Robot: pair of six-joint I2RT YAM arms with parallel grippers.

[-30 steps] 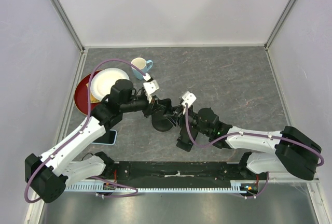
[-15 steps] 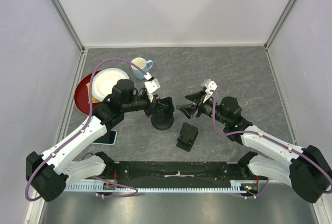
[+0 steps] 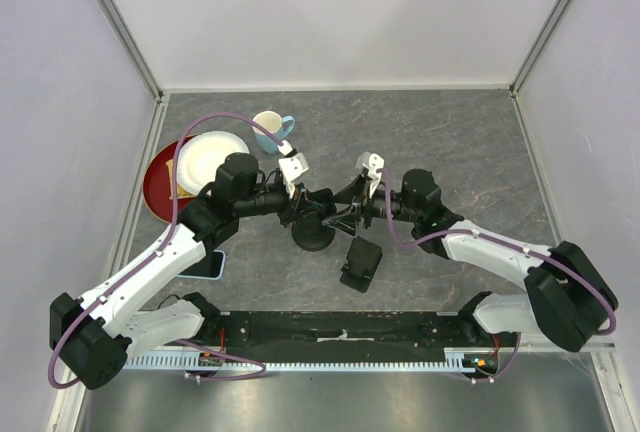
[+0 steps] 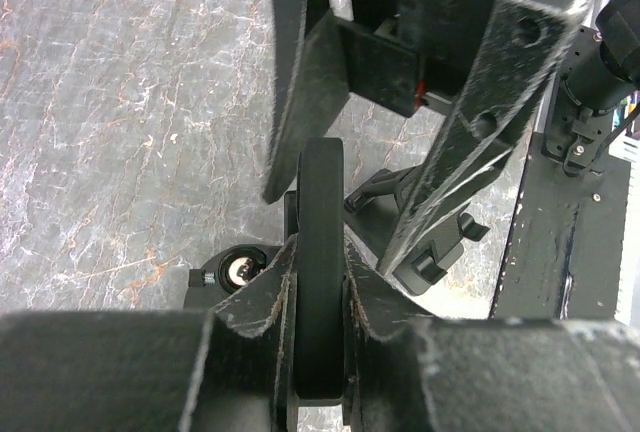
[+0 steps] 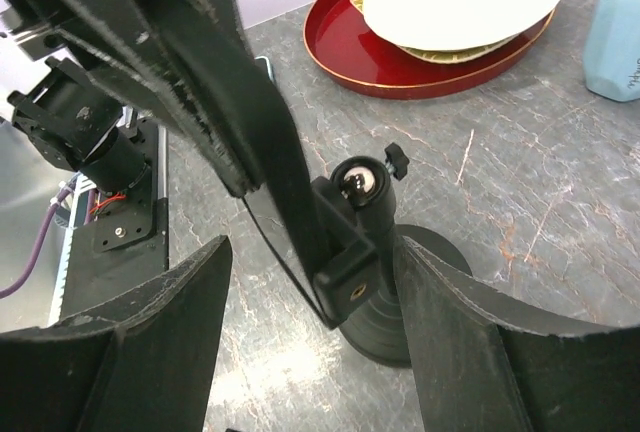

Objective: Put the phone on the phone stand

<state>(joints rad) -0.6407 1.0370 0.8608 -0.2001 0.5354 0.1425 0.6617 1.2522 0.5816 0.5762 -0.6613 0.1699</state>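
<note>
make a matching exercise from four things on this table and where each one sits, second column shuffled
Things:
1 mug
2 plate
3 phone
4 phone stand

Places:
a gripped by the left tool
b on the red tray
c partly under the left arm
d on the table, beside the tray's far edge

Pairs: 1-d, 2-b, 3-c, 4-a
</note>
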